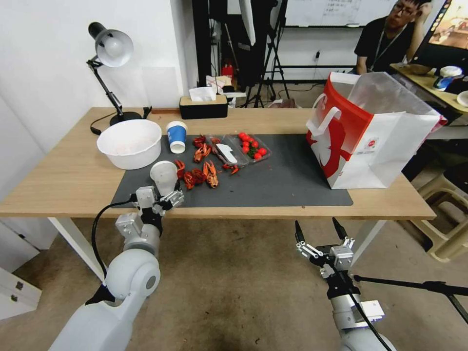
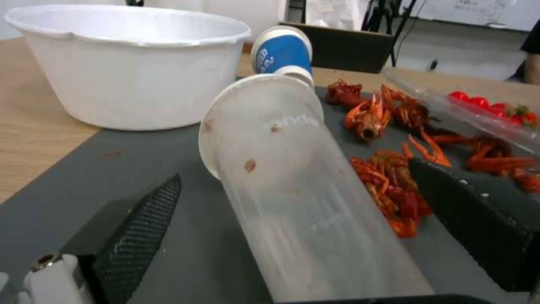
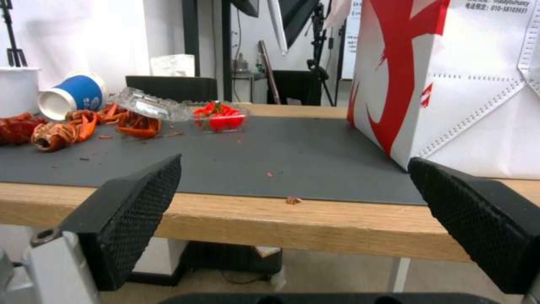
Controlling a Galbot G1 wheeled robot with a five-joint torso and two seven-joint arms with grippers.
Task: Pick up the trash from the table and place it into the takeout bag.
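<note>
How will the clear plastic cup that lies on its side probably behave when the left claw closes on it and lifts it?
The clear plastic cup looks thin-walled and empty, so it is probably light and may dent under a firm squeeze. Lying on its side between the fingers of the open left claw, its round body could roll on the mat. Its smooth wall may slip.

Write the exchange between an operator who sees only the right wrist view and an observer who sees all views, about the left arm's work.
Operator: Where is the left gripper?
Observer: The left gripper is at the near edge of the mat, with its fingers open.
Operator: Is anything between them?
Observer: Yes, the clear plastic cup lies on its side between them, its wide end pointing away from the gripper.
</note>
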